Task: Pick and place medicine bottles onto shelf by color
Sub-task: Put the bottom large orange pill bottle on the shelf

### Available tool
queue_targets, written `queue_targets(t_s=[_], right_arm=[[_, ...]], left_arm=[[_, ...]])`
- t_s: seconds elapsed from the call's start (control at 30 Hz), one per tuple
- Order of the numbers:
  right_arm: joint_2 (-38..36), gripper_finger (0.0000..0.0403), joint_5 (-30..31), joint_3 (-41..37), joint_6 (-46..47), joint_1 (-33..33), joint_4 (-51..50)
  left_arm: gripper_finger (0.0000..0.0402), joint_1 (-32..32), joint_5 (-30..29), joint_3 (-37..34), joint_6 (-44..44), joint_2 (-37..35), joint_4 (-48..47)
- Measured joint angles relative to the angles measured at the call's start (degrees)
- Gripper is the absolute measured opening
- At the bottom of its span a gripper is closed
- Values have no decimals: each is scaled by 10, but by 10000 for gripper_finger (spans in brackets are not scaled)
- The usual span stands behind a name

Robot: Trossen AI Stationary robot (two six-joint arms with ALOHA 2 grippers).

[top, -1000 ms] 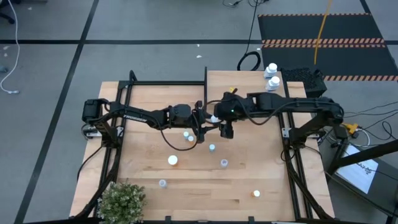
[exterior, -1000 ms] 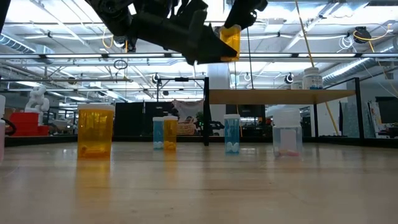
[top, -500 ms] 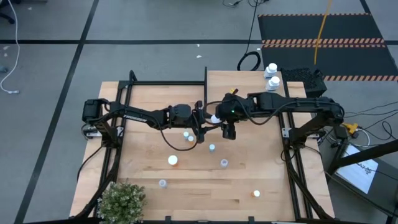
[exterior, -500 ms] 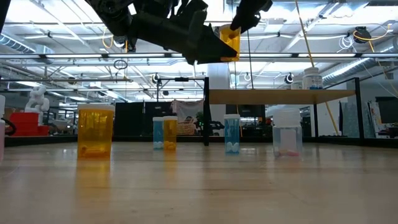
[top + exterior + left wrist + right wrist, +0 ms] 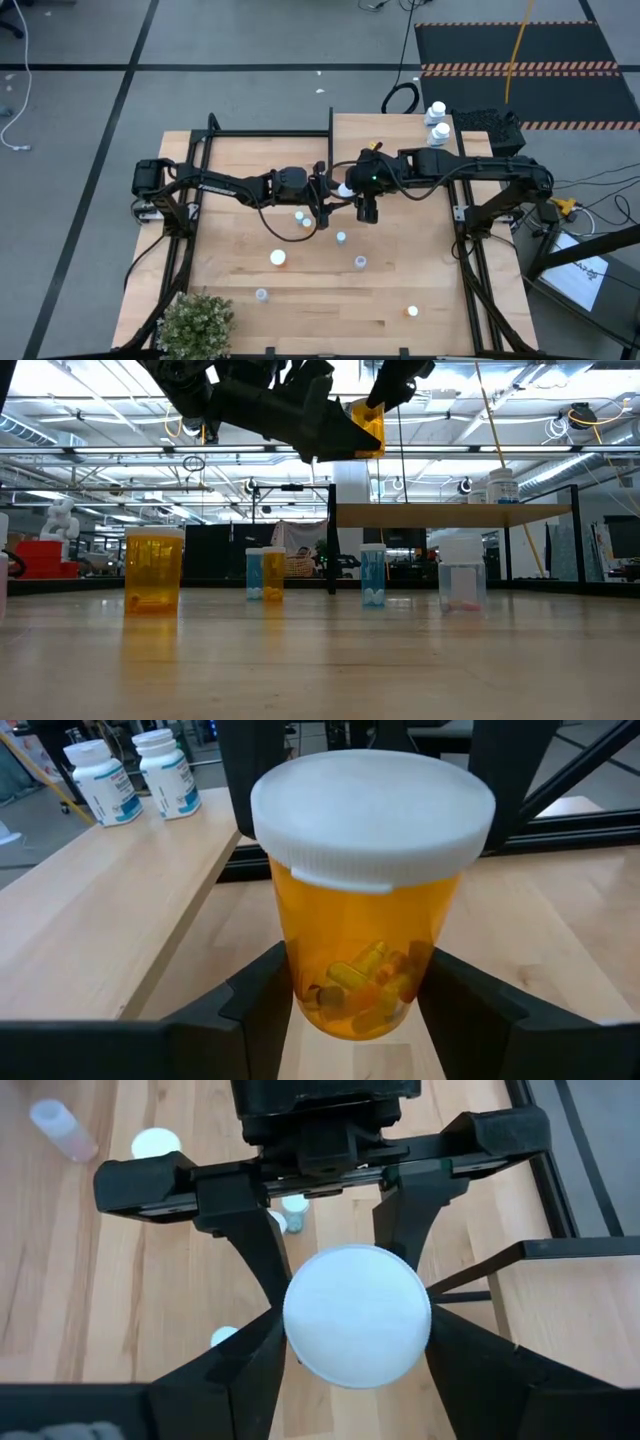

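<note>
Both tools, left [image 5: 350,1010] and right [image 5: 355,1355], grip one orange medicine bottle [image 5: 365,910] between them above the table.

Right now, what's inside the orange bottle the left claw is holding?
Through the orange bottle's clear wall, a small pile of yellow and orange capsules lies at the bottom. The white cap hides the view from above, and the left claw's fingers cover the lower sides.
</note>
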Motion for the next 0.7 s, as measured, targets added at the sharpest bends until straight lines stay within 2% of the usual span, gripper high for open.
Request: queue_targets(t_s=[0.2, 0.47, 0.7], right_arm=[[0, 230, 0, 0, 1, 0, 3], [0, 241, 1, 0, -2, 0, 1], [2, 234, 1, 0, -8, 0, 2]], left_arm=[[184, 0, 0, 0, 0, 0, -2], [199, 0, 0, 0, 0, 0, -7], [188, 0, 0, 0, 3, 0, -7]])
